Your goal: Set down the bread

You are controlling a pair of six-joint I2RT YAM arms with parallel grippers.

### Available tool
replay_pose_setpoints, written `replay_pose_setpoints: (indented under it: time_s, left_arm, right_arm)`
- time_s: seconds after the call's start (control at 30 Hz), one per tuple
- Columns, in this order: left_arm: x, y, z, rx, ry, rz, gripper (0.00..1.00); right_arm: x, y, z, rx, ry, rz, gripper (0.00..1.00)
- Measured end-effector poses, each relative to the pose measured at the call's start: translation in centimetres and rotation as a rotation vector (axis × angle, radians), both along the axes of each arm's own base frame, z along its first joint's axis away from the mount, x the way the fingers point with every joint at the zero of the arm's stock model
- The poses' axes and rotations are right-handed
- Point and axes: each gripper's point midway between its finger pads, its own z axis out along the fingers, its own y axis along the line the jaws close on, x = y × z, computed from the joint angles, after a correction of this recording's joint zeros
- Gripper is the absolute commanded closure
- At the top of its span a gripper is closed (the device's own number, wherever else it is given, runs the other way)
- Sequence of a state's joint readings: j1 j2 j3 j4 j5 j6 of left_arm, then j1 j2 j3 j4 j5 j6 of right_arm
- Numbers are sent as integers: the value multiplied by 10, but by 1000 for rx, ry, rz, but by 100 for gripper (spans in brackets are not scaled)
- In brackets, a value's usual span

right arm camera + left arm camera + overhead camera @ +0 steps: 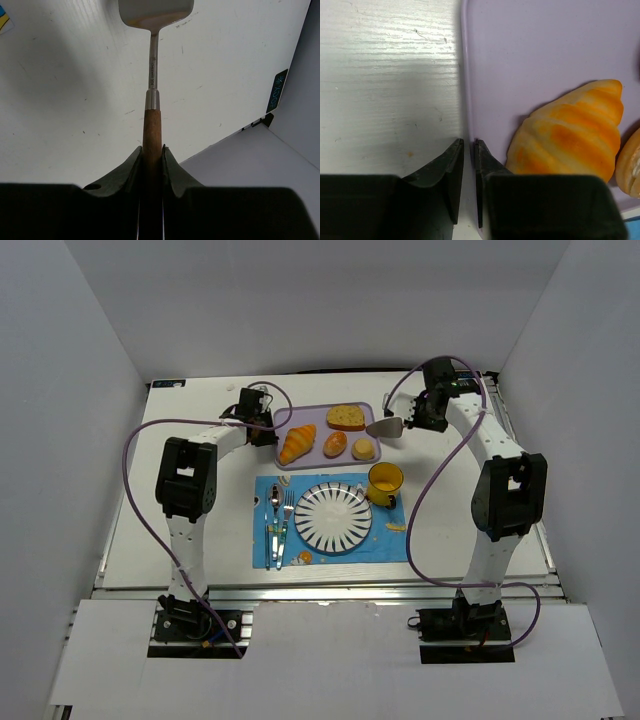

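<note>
So in the overhead view the bread (364,449) is sitting at the right end of the purple tray (313,412), a bit above centre of the frame. It's last in a row: croissant (297,443) on the left, darker oval roll (335,445) in the middle, then the little bun. The toast slice (346,417) is just above them. The right gripper (420,420) is off the tray's right end, holding a spatula (385,427) whose metal blade points left and hangs just above and right of the bun, can't tell if it's touching the tray. The right wrist cam shows that gripper (152,150) with both fingers squeezed tight on the spatula's (153,75) wooden handle. The left gripper (264,424) is at the tray's left edge. In its wrist view the left gripper's (469,145) jaws are nearly together, only a sliver between them, with the tray (530,50) rim running right into that gap, so it looks pinched on the rim. The croissant (572,132) is just right of the fingers. Lower in the overhead frame there's a blue placemat (390,545) with a white plate (333,517), a yellow mug (385,483) at its upper right corner and cutlery (277,525) on its left side.
</note>
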State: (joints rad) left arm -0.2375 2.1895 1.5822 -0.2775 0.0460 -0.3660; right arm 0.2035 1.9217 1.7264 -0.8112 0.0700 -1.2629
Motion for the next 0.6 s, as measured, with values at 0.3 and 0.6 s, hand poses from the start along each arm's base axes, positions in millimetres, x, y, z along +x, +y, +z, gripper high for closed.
replay_pose_setpoints:
  time_s: [0.3, 0.6]
  left_arm:
    - [-2, 1, -1, 13, 9, -12, 78]
    - [-2, 1, -1, 15, 9, -14, 79]
  right_arm:
    - [1, -2, 6, -26, -4, 29, 100]
    - [-5, -8, 8, -65, 23, 36, 100]
